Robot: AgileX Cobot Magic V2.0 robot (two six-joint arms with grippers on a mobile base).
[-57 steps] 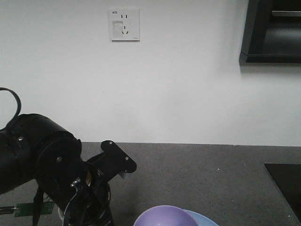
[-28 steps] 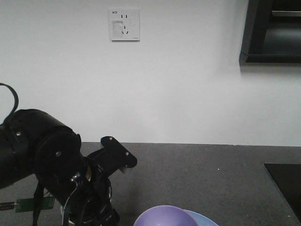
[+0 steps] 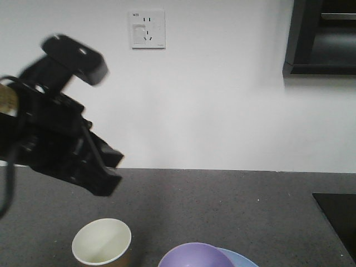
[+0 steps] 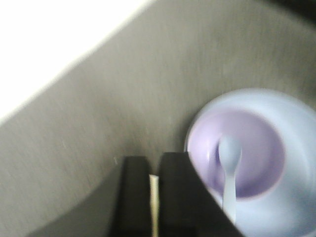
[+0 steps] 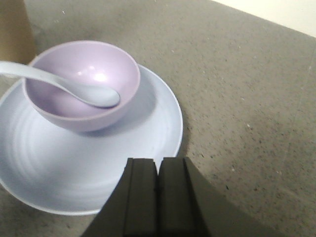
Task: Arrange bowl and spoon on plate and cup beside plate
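Grey counter (image 5: 256, 89), lavender bowl (image 5: 81, 84), pale spoon (image 5: 74, 89) inside, both pincers seemingly together.

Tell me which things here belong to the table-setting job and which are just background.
Job:
bowl on the plate
spoon resting in the bowl
plate
cup standing left of the plate

Background:
wall socket
dark cabinet
black panel set in the counter
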